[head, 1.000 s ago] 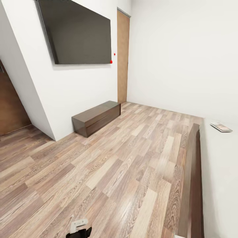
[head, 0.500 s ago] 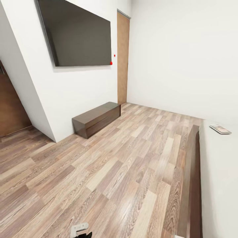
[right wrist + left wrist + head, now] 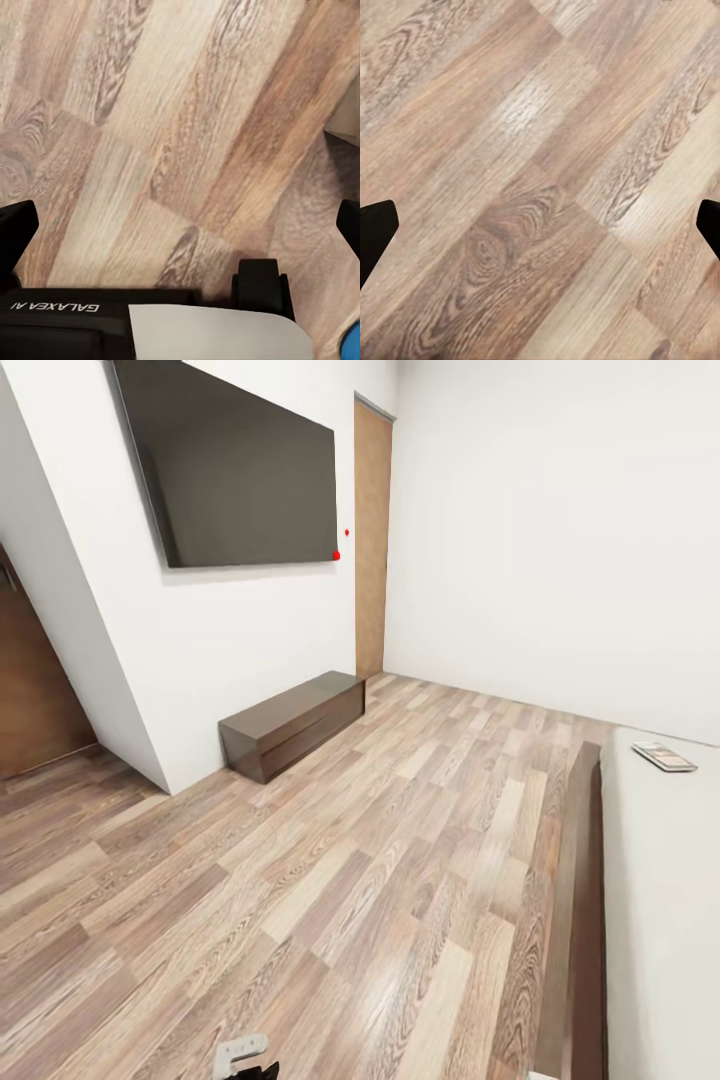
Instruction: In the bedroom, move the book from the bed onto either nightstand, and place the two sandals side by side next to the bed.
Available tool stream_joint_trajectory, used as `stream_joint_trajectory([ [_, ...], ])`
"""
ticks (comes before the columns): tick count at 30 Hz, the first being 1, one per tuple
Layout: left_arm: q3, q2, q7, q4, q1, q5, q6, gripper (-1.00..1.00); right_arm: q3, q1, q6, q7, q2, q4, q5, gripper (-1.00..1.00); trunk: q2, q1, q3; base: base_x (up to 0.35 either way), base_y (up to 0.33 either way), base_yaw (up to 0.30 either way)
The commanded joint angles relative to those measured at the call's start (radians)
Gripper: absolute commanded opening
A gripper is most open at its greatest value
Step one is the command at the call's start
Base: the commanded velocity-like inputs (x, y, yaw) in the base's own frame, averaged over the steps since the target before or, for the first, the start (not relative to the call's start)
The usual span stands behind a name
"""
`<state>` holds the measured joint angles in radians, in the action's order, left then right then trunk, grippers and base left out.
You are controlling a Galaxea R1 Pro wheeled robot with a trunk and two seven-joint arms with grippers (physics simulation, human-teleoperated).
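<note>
The head view looks across the bedroom's wood-plank floor (image 3: 380,880) toward white walls. The bed (image 3: 660,920) runs along the right edge, its pale grey mattress bordered by a dark brown frame (image 3: 585,900). The book (image 3: 664,757) lies flat on the mattress near the far end, well apart from the robot. A large dark screen (image 3: 240,465) hangs on the left wall, with a low dark brown cabinet (image 3: 293,724) standing on the floor below it against the wall, and a wooden door (image 3: 372,540) stands in the far corner. The left end effector (image 3: 540,232) is released, its two dark fingertips (image 3: 375,229) spread wide at the picture's edges above bare planks. The right end effector (image 3: 180,225) is likewise spread wide over the floor, with part of the robot's base, lettered "GALAXEA" (image 3: 56,306), beneath it.
</note>
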<state>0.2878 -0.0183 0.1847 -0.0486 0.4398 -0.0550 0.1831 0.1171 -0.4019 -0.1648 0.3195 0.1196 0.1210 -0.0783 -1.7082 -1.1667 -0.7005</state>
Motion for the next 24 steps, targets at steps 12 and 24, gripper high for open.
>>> stream_joint_trajectory([
  [12, 0.0, 0.003, 0.004, -0.001, 0.0, -0.045, 0.001, 1.0, 0.005, 0.0, -0.009, 0.01, 0.002, 0.002, -0.01, 1.0, 0.084, 0.046, 0.037, 0.0, 0.0, 0.0],
  [24, -0.003, 0.002, 0.004, 0.0, 0.0, -0.086, 0.001, 1.0, 0.005, 0.0, -0.009, 0.01, 0.002, 0.003, -0.013, 1.0, 0.147, 0.081, 0.065, 0.0, 0.0, 0.0],
])
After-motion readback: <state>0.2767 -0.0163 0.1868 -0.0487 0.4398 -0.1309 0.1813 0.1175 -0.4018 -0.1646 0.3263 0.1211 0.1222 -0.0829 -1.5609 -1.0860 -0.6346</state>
